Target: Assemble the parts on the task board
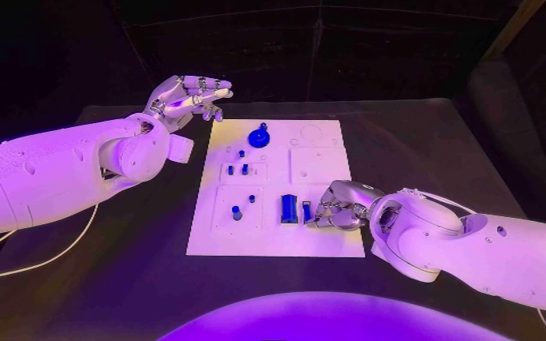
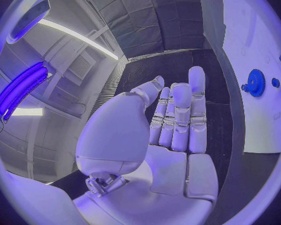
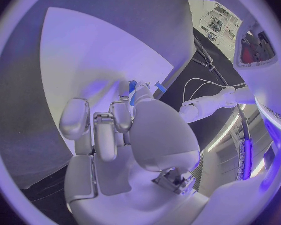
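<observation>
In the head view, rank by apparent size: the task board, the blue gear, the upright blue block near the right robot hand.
1. Task board, far the largest.
2. Blue gear.
3. Blue block, beside the right robot hand.
Gear and block look close in size, so their order is unsure.

The head view looks down from above the near edge of the table (image 1: 455, 144), facing away from the robot, and takes in the whole board (image 1: 280, 191) with both arms entering from the sides. The left wrist view sits close behind the left hand (image 2: 168, 130), looking along its palm toward the board (image 2: 259, 60), of which one strip with the blue gear (image 2: 255, 82) shows; the head view shares that gear (image 1: 259, 136). The right wrist view sits close behind the right hand (image 3: 118, 135), facing down onto the board (image 3: 84, 60) from very near; it shares with the head view the blue parts (image 3: 134, 87) by its fingertips (image 1: 296, 210).
</observation>
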Controlling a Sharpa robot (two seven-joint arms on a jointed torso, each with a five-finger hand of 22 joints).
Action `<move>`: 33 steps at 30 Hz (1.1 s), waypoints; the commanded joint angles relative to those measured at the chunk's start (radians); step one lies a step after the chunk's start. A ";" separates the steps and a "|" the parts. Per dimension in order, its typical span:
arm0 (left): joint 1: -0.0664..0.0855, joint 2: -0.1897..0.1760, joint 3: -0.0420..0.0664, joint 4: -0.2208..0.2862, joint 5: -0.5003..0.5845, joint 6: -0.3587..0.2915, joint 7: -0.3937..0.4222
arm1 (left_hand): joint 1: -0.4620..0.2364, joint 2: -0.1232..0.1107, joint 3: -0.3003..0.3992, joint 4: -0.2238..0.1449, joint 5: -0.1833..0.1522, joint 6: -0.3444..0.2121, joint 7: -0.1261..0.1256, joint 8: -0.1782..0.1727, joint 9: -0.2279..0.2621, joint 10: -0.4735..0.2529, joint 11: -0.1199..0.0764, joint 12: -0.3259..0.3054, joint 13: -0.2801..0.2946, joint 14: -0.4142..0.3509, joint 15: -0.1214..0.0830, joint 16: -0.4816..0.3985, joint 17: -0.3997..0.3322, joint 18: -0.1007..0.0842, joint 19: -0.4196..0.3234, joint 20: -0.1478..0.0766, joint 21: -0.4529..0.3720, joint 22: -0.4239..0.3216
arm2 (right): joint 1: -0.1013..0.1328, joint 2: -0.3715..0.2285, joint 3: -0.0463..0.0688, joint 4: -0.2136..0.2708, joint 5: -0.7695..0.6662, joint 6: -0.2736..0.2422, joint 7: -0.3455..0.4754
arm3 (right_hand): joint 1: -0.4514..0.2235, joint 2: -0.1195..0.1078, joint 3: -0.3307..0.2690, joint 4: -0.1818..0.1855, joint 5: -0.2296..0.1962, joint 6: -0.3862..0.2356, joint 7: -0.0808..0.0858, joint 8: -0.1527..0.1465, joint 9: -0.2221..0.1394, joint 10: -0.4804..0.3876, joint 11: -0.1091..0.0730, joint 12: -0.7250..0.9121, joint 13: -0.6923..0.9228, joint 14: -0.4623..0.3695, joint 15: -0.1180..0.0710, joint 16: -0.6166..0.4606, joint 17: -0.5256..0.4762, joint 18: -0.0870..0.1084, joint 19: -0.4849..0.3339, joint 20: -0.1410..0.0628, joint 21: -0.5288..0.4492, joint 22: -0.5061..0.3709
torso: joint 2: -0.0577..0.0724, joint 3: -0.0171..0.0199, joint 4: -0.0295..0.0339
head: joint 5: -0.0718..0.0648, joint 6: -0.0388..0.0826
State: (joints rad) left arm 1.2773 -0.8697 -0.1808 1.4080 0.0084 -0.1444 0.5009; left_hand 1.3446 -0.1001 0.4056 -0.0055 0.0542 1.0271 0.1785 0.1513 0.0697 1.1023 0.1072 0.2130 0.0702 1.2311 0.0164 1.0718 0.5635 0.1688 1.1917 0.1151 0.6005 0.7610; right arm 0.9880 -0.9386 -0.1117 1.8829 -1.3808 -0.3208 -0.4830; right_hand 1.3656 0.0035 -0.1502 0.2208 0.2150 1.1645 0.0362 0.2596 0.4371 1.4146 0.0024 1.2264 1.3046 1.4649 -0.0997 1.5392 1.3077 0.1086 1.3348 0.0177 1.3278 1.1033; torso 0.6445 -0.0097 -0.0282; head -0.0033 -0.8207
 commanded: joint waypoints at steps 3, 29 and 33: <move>0.001 0.001 0.001 0.001 0.002 0.011 0.004 | 0.000 0.005 -0.004 -0.003 0.004 -0.008 0.002 -0.006 -0.001 -0.007 0.001 -0.006 0.001 -0.001 0.006 -0.003 -0.001 0.014 0.004 0.007 -0.006 -0.001 | 0.001 0.011 0.000 -0.014 -0.012 -0.051 -0.055 | -0.006 0.013 -0.004 0.008 0.006 0.001 -0.005 0.004 0.002 0.055 -0.042 0.015 0.027 0.092 0.003 -0.003 0.196 -0.016 -0.002 0.000 0.001 0.002 | 0.000 0.0002 0.0002 | 0.001 -0.002; 0.001 0.000 0.001 -0.001 0.002 0.017 -0.005 | 0.005 0.007 -0.005 -0.005 0.004 -0.008 0.002 -0.006 0.000 -0.007 0.001 -0.005 0.001 -0.002 0.006 -0.003 -0.003 0.014 0.005 0.007 -0.007 -0.003 | 0.002 0.049 0.000 -0.053 -0.006 0.030 -0.110 | 0.032 -0.002 -0.036 -0.025 -0.063 -0.008 -0.002 0.005 0.018 0.048 -0.040 -0.001 0.021 0.089 0.004 -0.010 0.183 -0.013 -0.013 0.001 -0.010 -0.014 | -0.002 -0.0006 0.0002 | -0.002 -0.003; 0.001 0.000 0.001 0.000 0.002 0.018 -0.005 | 0.005 0.006 -0.005 -0.005 0.004 -0.008 0.002 -0.006 0.000 -0.008 0.001 -0.005 0.001 -0.003 0.006 -0.004 -0.004 0.014 0.005 0.007 -0.007 -0.003 | 0.002 0.048 0.000 -0.051 -0.006 0.021 -0.106 | 0.020 -0.005 -0.053 -0.023 -0.099 -0.011 0.001 0.005 0.022 0.047 -0.037 -0.003 0.020 0.088 0.006 -0.012 0.181 -0.013 -0.014 0.002 -0.012 -0.016 | -0.002 -0.0007 0.0002 | -0.003 -0.003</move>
State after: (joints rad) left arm 1.2772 -0.8701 -0.1808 1.4067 0.0084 -0.1403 0.4947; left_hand 1.3446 -0.1001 0.4028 -0.0083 0.0542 1.0271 0.1785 0.1513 0.0698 1.1023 0.1072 0.2130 0.0702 1.2311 0.0164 1.0718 0.5606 0.1689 1.1953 0.1188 0.5964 0.7599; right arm 0.9923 -0.8905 -0.1080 1.8307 -1.3841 -0.3180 -0.5762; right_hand 1.3888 0.0017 -0.1989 0.1979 0.1213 1.1576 0.0364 0.2596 0.4585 1.4145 0.0024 1.2259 1.3094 1.4648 -0.0961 1.5312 1.3074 0.1084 1.3273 0.0177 1.3195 1.0880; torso 0.6426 -0.0103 -0.0280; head -0.0056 -0.8237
